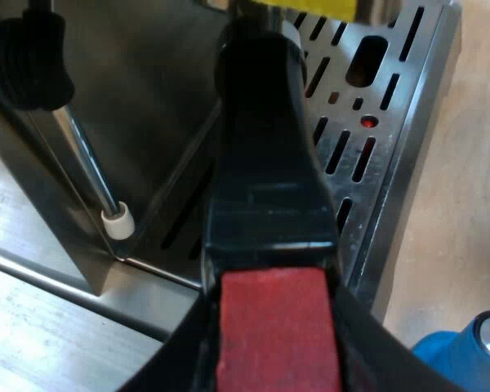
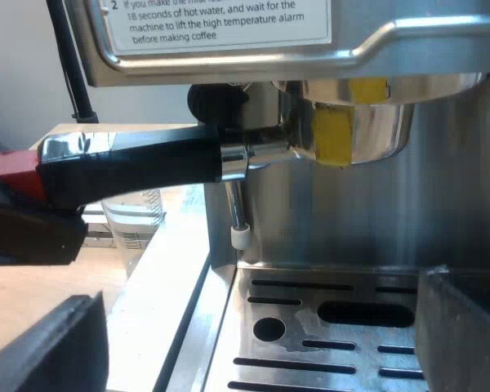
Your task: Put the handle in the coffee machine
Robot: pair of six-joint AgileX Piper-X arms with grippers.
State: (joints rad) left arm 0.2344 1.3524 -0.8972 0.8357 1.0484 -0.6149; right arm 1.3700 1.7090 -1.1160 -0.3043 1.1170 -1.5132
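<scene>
Steel drip tray (image 2: 245, 298) below, the holder (image 2: 367, 122) sits under the espresso machine (image 2: 408, 49), handle (image 2: 147, 163) at nine o'clock, likely awaiting its locking turn. Left gripper (image 1: 273, 351) clenches it; right gripper (image 2: 253, 335) is released, empty.

- Below my left claw (image 1: 273, 351), off to one side, lies a tabletop (image 1: 469, 204) of pale, sandy wood. It is smooth and matt, with only a faint grain.
- Ahead of my right claw (image 2: 257, 335) the same sort of light wood runs away from me — tan close by, washed nearly white farther off where the light strikes it.
- Beyond that wood, well past my right claw, stands a plain wall (image 2: 16, 73), pale grey-white and evenly lit.
- The light is soft and bright — cool on the wall, warmer on the wood.
</scene>
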